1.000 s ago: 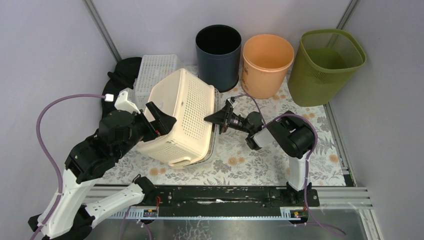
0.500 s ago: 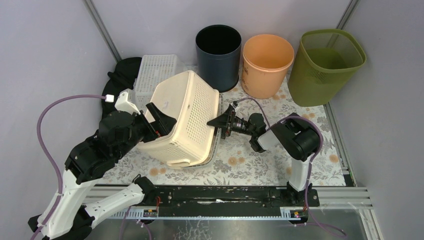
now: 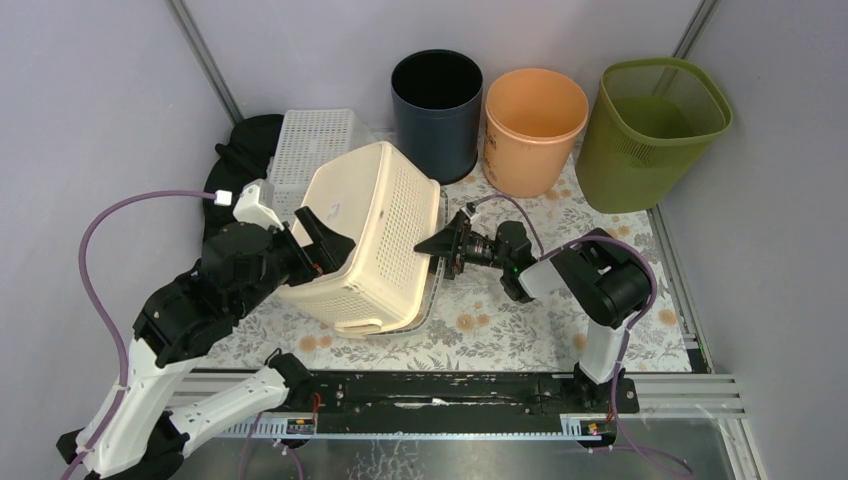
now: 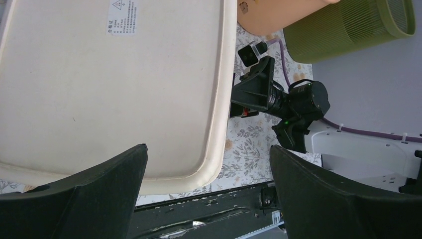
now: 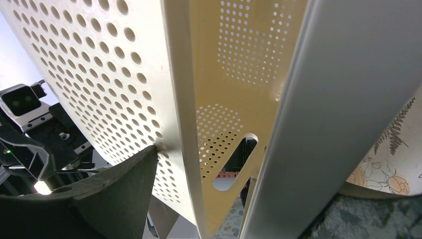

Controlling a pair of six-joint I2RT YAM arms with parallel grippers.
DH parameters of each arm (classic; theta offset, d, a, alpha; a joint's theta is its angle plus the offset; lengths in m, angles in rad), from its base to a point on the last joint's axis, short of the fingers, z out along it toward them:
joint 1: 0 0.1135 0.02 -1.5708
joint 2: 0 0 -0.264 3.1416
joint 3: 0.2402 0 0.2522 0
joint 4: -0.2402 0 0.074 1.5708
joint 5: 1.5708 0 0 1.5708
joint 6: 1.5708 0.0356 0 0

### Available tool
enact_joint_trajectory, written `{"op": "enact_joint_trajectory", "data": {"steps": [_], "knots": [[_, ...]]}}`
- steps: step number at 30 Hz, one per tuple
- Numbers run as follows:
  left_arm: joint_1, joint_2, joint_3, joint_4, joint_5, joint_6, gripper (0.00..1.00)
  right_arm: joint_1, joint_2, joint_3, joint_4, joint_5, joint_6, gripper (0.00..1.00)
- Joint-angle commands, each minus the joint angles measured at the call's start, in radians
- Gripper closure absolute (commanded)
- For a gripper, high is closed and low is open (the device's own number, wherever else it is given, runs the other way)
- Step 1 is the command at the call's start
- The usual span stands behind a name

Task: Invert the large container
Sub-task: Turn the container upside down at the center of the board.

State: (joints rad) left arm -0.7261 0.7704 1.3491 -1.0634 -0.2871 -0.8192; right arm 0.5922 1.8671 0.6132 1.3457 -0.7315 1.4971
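3 waste bins are counted at the back: 1 dark bin (image 3: 436, 110), 1 orange bin (image 3: 535, 125), 1 green bin (image 3: 655, 125). 3 baskets are seen: 1 lg. cream basket (image 3: 375, 235), 1 smaller white basket (image 3: 315, 140), 1 pale grey basket under the cream one. 2 robot arms are counted, w/ 1 gripper each: left gripper (image 3: 318, 240), right gripper (image 3: 440, 245). 2 purple cables (image 3: 100, 260) are seen.

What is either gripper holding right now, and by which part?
Left gripper is open at the base of the cream basket, gripping nothing. Right gripper straddles its rim wall; it is not clamping.
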Motion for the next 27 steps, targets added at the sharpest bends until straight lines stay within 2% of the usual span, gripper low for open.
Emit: {"op": "enact_joint_trajectory", "data": {"steps": [1, 6, 16, 20, 21, 23, 25, 27], "knots": [[-0.005, 0.000, -0.015, 0.051, 0.009, -0.002, 0.00, -0.017, 0.000, -0.005, -0.340, 0.027, -0.145, 0.16], [-0.004, 0.004, -0.023, 0.062, 0.015, 0.002, 0.00, -0.018, -0.026, -0.004, -0.487, 0.032, -0.213, 0.06], [-0.003, 0.005, -0.031, 0.070, 0.022, 0.005, 0.00, -0.028, -0.071, -0.013, -0.666, 0.055, -0.274, 0.10], [-0.004, 0.003, -0.052, 0.079, 0.030, 0.000, 0.00, -0.041, -0.082, -0.047, -0.627, 0.049, -0.274, 0.14], [-0.005, 0.004, -0.056, 0.086, 0.033, -0.001, 0.00, -0.044, -0.082, -0.058, -0.589, 0.040, -0.267, 0.12], [-0.004, 0.006, -0.063, 0.093, 0.039, -0.001, 0.00, -0.047, -0.079, -0.070, -0.531, 0.017, -0.257, 0.02], [-0.004, 0.015, -0.066, 0.097, 0.043, 0.001, 0.00, -0.050, -0.079, -0.073, -0.520, 0.009, -0.262, 0.00], [-0.004, 0.020, -0.067, 0.099, 0.048, 0.003, 0.00, -0.054, -0.079, -0.063, -0.579, 0.012, -0.287, 0.00]]}}
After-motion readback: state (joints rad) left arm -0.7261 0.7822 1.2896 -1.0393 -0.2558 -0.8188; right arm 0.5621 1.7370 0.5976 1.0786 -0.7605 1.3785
